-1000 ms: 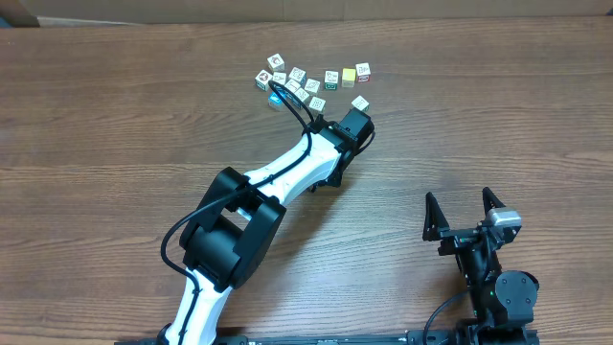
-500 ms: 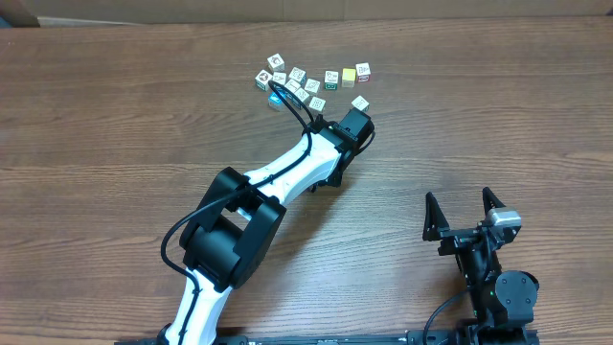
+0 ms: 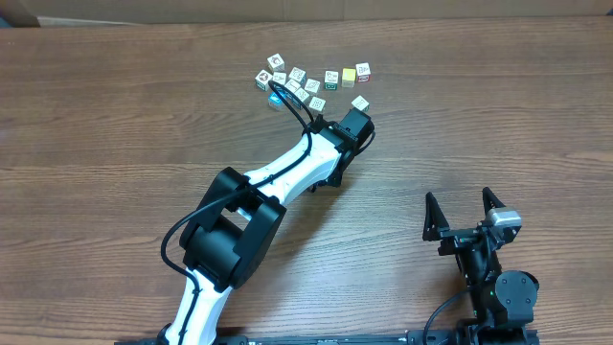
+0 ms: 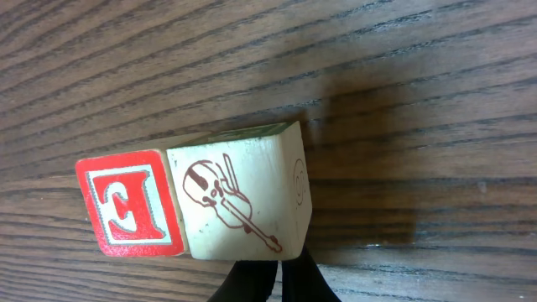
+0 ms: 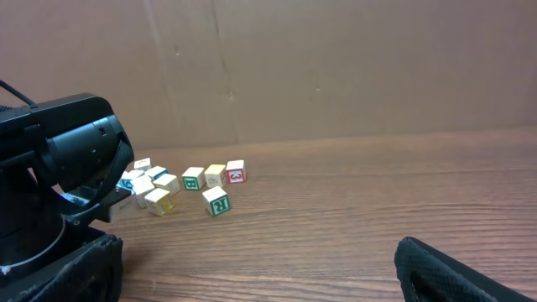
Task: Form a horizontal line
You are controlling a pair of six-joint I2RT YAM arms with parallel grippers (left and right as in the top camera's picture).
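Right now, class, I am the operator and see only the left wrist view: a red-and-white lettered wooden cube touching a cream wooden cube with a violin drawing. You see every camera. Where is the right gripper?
Observer: The right gripper stands open over the near right of the brown wooden table, far from any cube.
Operator: Are there more cubes?
Observer: Yes, an irregular bunch of small wooden cubes lies toward the far edge.
Operator: Any lined up?
Observer: Yes: three small cubes sit side by side right of the bunch, and one green-faced cube sits alone, nearer the robot.
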